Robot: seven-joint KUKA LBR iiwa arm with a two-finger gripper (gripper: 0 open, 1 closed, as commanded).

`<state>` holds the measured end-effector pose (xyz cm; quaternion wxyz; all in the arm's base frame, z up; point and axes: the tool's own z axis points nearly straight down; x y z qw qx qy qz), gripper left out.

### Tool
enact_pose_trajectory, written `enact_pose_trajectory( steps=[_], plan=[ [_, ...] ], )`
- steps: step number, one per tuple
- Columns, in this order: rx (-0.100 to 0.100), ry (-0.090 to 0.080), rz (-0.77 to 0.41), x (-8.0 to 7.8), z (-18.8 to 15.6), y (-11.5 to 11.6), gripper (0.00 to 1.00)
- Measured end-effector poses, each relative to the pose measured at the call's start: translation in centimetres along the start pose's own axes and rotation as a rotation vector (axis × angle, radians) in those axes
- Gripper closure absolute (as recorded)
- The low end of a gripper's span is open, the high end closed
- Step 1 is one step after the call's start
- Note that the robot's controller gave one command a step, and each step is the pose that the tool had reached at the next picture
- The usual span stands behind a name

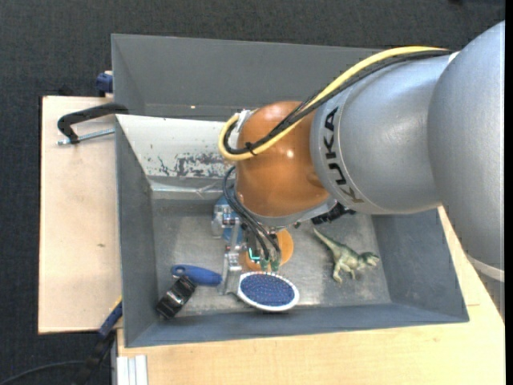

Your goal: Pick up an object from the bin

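My gripper (240,257) reaches down below the orange cover to the bin floor, near the front middle. Just in front of it lies an oval blue brush head with a white rim (268,291), close to or touching the gripper's tip. The brush's blue handle points to the left, and a separate black object lies beside it, in the front left corner. An orange round thing (283,248) shows partly behind the gripper's right side. A small blue and white item (222,214) sits at the gripper's back left, half hidden.
A green toy dinosaur (348,260) lies on the floor to the right, apart from the gripper. The arm and its cover hide the bin's middle and right back part. Bare floor shows at the back left.
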<state>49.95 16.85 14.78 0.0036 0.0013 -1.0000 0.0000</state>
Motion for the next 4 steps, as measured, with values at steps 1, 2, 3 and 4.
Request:
enact_pose_trajectory(
  steps=[1,2,3,4],
  plan=[
    [0.0,-0.005,-0.272,0.6,7.8,0.5,0.0],
    [0.0,-0.006,-0.27,0.5,7.7,0.4,1.0],
    [-0.001,-0.02,-0.3,-0.6,-3.6,-0.4,1.0],
    [-0.001,-0.021,-0.329,-1.1,-11.2,-1.2,1.0]
  ],
)
